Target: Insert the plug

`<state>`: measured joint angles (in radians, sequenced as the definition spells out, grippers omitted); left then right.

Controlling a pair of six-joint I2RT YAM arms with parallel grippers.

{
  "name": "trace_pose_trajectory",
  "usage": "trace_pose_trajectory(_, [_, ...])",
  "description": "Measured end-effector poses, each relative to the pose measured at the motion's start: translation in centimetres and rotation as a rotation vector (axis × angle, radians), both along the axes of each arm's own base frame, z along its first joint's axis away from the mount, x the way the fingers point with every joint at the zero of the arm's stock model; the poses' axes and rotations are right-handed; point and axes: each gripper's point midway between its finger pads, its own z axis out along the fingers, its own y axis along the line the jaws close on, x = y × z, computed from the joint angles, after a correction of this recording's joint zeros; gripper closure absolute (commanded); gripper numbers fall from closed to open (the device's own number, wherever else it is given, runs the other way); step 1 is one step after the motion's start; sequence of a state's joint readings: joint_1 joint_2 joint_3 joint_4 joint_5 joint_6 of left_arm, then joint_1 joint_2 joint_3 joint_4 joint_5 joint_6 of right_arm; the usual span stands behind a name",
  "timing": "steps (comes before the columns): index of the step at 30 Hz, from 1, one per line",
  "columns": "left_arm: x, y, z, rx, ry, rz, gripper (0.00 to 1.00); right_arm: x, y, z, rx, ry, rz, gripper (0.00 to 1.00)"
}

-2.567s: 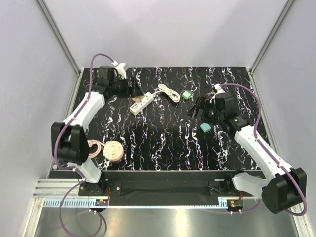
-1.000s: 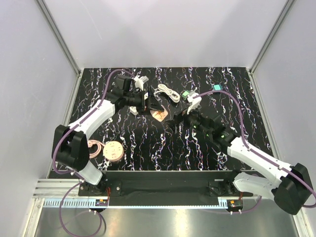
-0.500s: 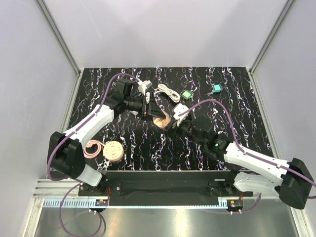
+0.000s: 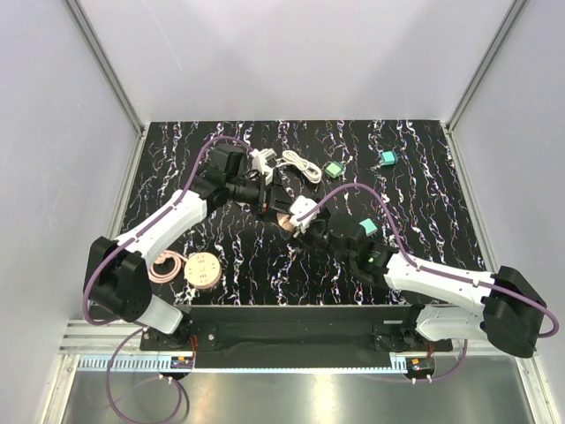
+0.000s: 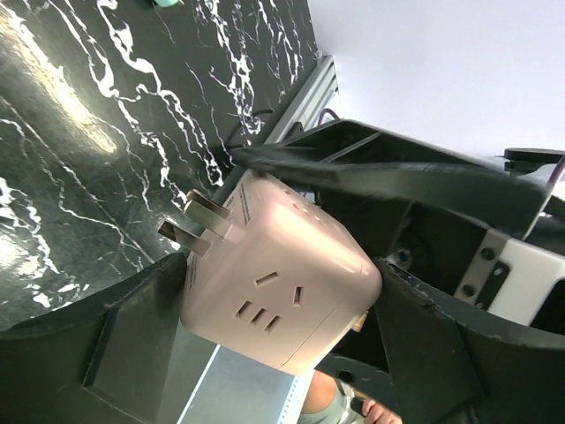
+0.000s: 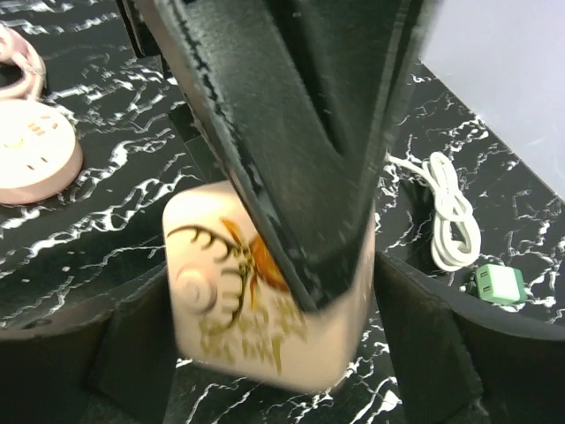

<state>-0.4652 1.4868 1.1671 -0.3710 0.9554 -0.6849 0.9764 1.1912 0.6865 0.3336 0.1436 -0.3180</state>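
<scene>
The pink cube plug [image 5: 282, 291] hangs above the middle of the worktop [image 4: 265, 265], prongs bare, clamped in the left pincer [image 5: 278, 331]. The right pincer [image 6: 274, 340] straddles the same cube — gripping or merely flanking, I cannot tell. A second ago that pincer stood further right; it has closed in — the cube has barely shifted.

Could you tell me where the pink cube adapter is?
Top view: the pink cube adapter is mid-table in the left gripper, right gripper bracketing it.
</scene>
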Motion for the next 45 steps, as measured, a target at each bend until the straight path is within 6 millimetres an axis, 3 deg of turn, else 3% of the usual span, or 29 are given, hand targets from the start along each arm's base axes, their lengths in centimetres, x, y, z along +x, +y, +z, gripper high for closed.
trace_pose_trajectory(2, [0.0,-0.1,-0.1,0.006,0.006,0.010,0.86,0.3,0.0,-0.2,-0.018,-0.017,-0.013,0.47])
trace_pose_trajectory(3, [0.0,-0.1,-0.1,0.006,0.009,0.010,0.79,0.3,0.1,-0.2,-0.015,-0.020,-0.019,0.64])
trace_pose_trajectory(5, [0.1,-0.2,0.0,0.002,0.007,0.013,0.67,0.5,0.0,0.0,-0.007,-0.025,-0.033,0.83])
trace_pose_trajectory(6, [0.2,-0.2,0.1,-0.001,0.003,0.014,0.61,0.6,-0.1,0.1,-0.005,-0.028,-0.037,1.00])
trace_pose_trajectory(7, [0.2,-0.3,0.2,-0.003,0.001,0.015,0.47,0.6,-0.1,0.1,-0.003,-0.029,-0.042,1.00])
trace_pose_trajectory(10, [0.4,-0.3,0.2,-0.001,0.000,0.021,0.31,0.6,-0.2,0.1,0.009,-0.018,-0.056,1.00])
trace_pose_trajectory(16, [0.9,0.0,0.6,0.006,-0.004,0.039,0.26,-0.2,-0.7,0.4,0.096,0.052,-0.086,1.00])
trace_pose_trajectory(22, [5.7,3.4,1.8,0.046,-0.107,0.194,0.20,-1.2,-2.8,0.6,0.225,0.179,-0.174,1.00])
trace_pose_trajectory(24, [6.4,4.2,1.6,0.083,-0.135,0.234,0.19,-1.5,-3.0,0.4,0.257,0.231,-0.194,1.00])
trace_pose_trajectory(29, [5.4,5.3,2.3,0.128,-0.213,0.263,0.16,-2.5,-3.1,-1.0,0.299,0.384,-0.225,1.00])
trace_pose_trajectory(32, [4.1,6.2,3.3,0.137,-0.271,0.280,0.16,-2.8,-3.1,-0.8,0.341,0.504,-0.235,1.00])
trace_pose_trajectory(39, [2.2,7.8,4.5,0.156,-0.364,0.299,0.15,-0.3,-4.8,3.9,0.607,0.750,-0.317,1.00])
trace_pose_trajectory(45, [1.2,8.3,4.6,0.159,-0.435,0.262,0.15,-1.1,-3.8,6.4,0.706,0.874,-0.280,1.00])
